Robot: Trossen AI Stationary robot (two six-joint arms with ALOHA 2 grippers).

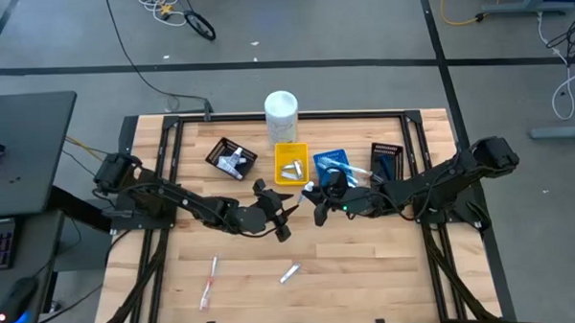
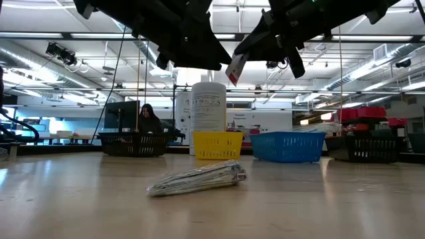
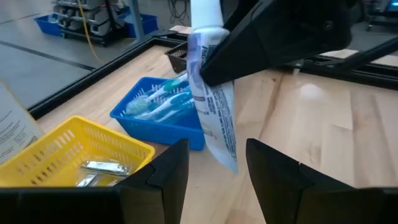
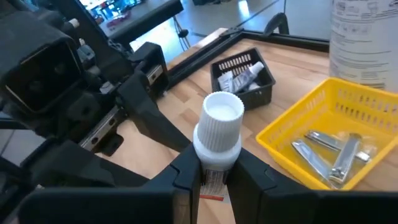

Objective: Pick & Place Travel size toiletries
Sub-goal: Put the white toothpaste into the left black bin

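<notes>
The right gripper [image 4: 211,177] is clenched on a small white tube [image 4: 217,134] just below its cap, held above the tabletop [image 1: 368,264]. The tube looks light and soft, so the stiff neck is the best hold. The left gripper [image 3: 217,168], released, waits just beside it; the yellow tray [image 4: 280,134] and blue tray [image 3: 155,121] crowd near.
</notes>
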